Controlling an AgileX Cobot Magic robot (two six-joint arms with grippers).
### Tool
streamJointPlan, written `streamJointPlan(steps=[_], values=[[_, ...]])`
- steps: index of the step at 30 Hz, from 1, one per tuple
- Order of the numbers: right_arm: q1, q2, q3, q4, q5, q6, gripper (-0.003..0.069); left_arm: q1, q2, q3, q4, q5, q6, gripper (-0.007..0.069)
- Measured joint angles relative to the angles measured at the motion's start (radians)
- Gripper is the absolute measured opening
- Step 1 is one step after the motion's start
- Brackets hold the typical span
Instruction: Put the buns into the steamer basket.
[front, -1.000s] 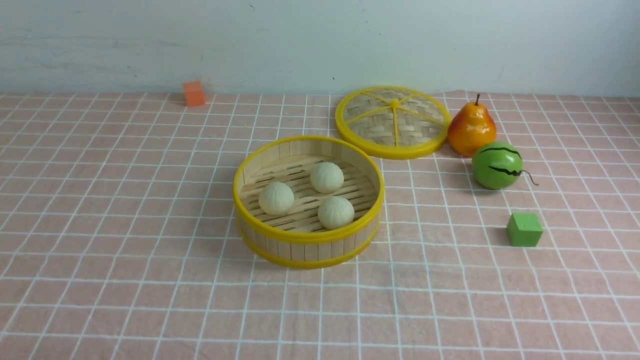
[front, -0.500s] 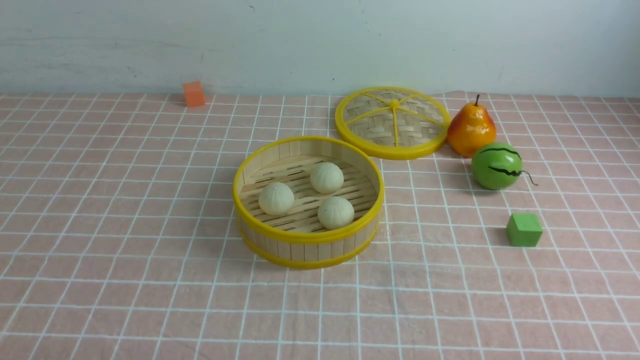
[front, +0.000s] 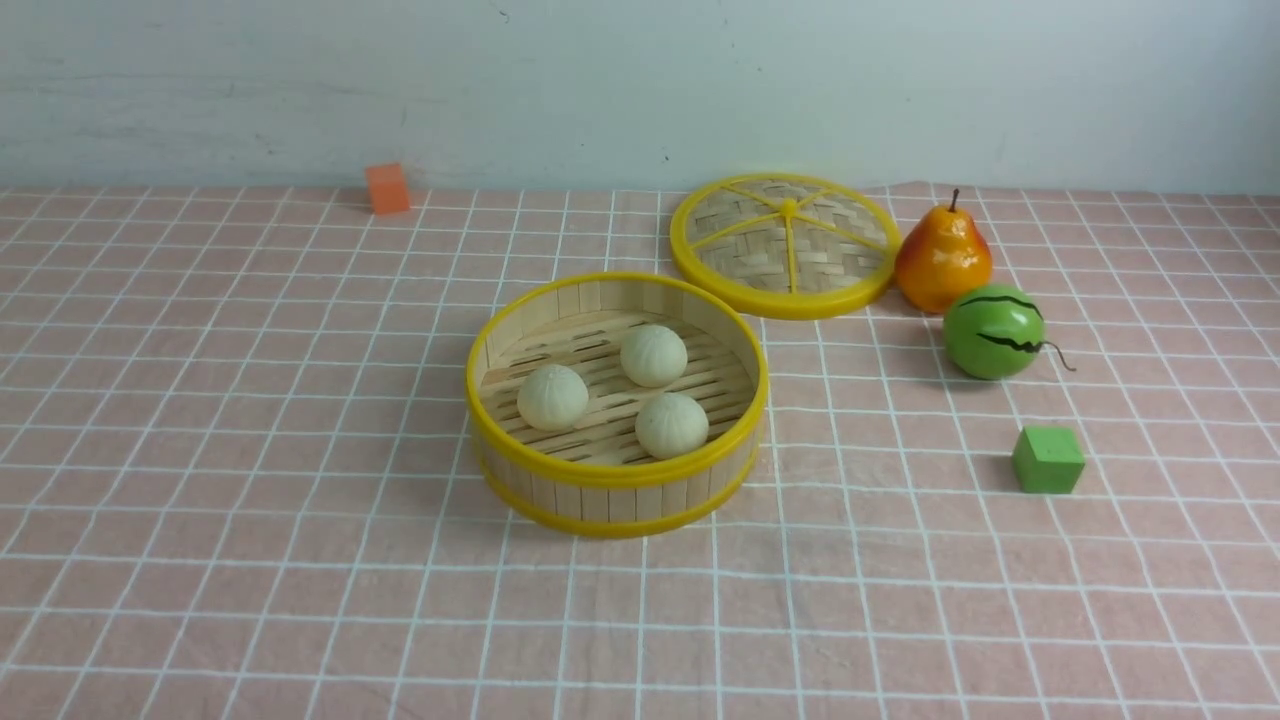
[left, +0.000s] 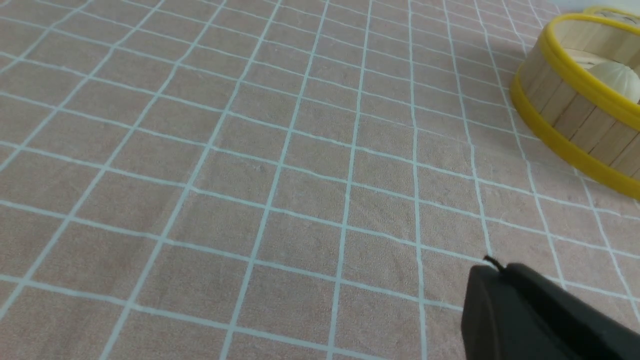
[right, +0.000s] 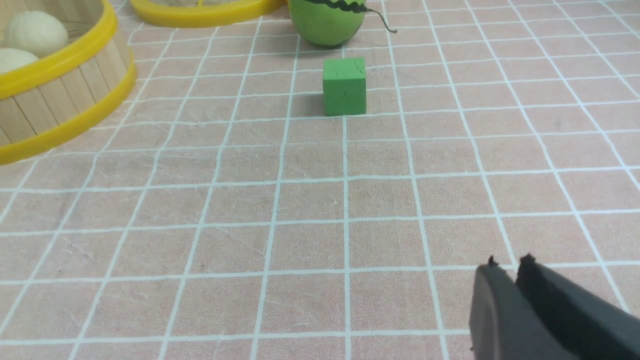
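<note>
The steamer basket (front: 615, 480) stands in the middle of the checked cloth. Three cream-white buns lie on its slatted floor: one on the left (front: 552, 397), one at the back (front: 654, 355), one at the front right (front: 672, 425). The left wrist view shows the basket's wall (left: 575, 110) with one bun (left: 617, 82) inside. The right wrist view shows the basket (right: 60, 107) with two buns (right: 35, 32). My left gripper (left: 497, 270) is shut and empty over bare cloth. My right gripper (right: 506, 265) is shut and empty over bare cloth. Neither arm shows in the front view.
The flat woven lid (front: 786, 243) lies behind the basket to the right. A pear (front: 942, 255), a green watermelon ball (front: 994, 331) and a green cube (front: 1048, 459) stand on the right. An orange cube (front: 387, 187) sits at the back left by the wall.
</note>
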Motion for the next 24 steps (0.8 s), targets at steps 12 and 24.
streamJointPlan(steps=[12, 24], values=[[0.0, 0.0, 0.0, 0.0, 0.0, 0.0, 0.0078, 0.0, 0.0, 0.0, 0.0, -0.001, 0.0, -0.0012], [0.0, 0.0, 0.0, 0.0, 0.0, 0.0, 0.0087, 0.0, 0.0, 0.0, -0.001, -0.003, 0.0, -0.0011]])
